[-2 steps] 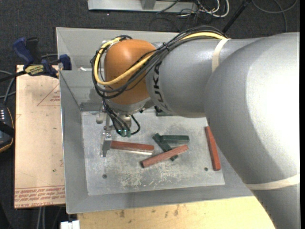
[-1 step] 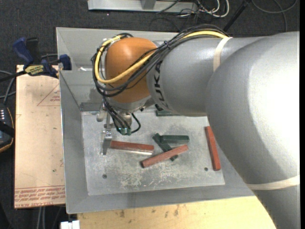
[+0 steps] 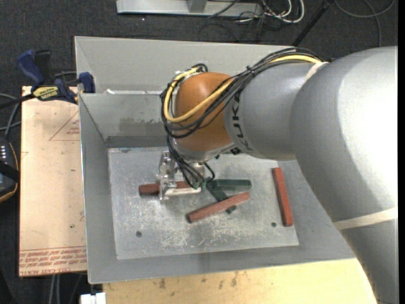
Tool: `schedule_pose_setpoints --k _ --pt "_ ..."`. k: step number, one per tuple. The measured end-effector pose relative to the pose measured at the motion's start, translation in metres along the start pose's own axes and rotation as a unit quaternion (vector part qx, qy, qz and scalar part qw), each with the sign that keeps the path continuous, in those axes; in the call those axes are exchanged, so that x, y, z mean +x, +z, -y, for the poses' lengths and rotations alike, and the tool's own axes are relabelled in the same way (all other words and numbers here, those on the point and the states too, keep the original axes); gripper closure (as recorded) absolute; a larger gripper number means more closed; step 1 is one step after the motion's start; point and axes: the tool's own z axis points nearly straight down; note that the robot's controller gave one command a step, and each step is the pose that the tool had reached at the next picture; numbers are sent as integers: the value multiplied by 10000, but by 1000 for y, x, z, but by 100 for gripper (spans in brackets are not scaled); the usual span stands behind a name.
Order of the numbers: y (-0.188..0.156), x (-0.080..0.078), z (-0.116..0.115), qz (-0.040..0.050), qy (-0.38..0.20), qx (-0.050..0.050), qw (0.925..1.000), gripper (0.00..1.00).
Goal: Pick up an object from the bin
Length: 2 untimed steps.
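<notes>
the tool (image 3: 171,183) sat low on the bin (image 3: 95,170) floor over a short brown bar (image 3: 149,189); whether it had gripped could not be told, and the bar was not yet lifted.

A short reddish-brown bar (image 3: 149,189) lies flat on the floor of the bin (image 3: 95,170), at nine o'clock from centre. Its three-o'clock end is hidden under the claw (image 3: 169,189).

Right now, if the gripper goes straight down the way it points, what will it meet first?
Probably the dark brown stick lying left of centre on the bin floor; the gripper sits over its right end. Depth is unclear.
</notes>
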Motion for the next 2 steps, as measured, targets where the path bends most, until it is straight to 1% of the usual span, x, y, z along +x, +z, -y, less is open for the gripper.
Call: schedule_pose_setpoints --k 1,2 --pt "0 0 0 1 -2 0 10000 100" --pt "-126 -17 2 -112 -40 24 9999 100"
